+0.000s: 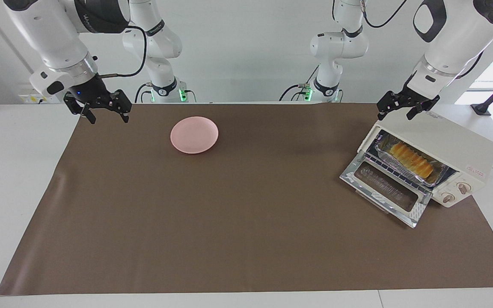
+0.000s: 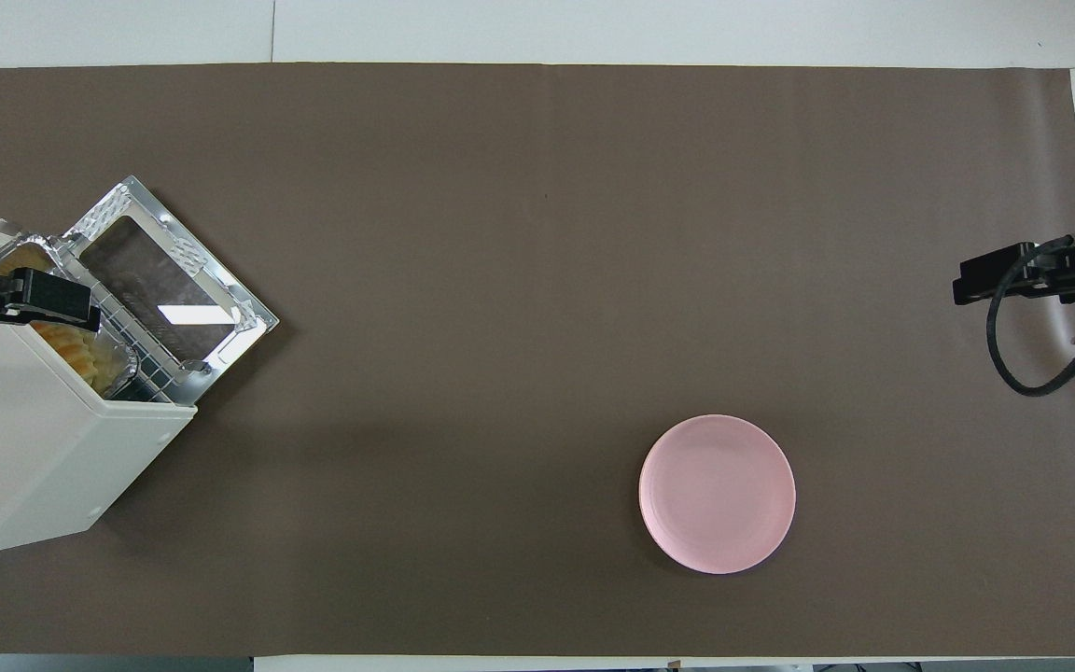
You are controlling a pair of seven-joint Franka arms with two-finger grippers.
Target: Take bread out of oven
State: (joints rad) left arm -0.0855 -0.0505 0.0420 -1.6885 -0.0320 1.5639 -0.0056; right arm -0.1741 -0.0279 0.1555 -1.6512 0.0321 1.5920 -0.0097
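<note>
Nearest the facing camera lies a bare stretch of brown mat, and past it the oven's door, dropped flat onto the mat with its glass up. I read that as the way in, already made: the oven sits at my left arm's end of the table, turned at an angle so its mouth faces the middle of the mat, which suits a reach from that arm.

Inside, a foil tray rests on the wire rack, and the bread lies in it, golden and ridged, not yet touched. The tray stands near the mouth, so the loaf shows well from the front.

My left gripper hangs over the top corner of the oven, clear of it, fingers spread apart and holding nothing. I judge it is poised to come round and down into the opening.

My right gripper waits over the edge of the mat at the right arm's end, fingers likewise parted and empty.

A pink plate sits on the mat between the arms, nearer the robots than the oven door, well apart from the oven. I take it as the likely landing place for the loaf.
</note>
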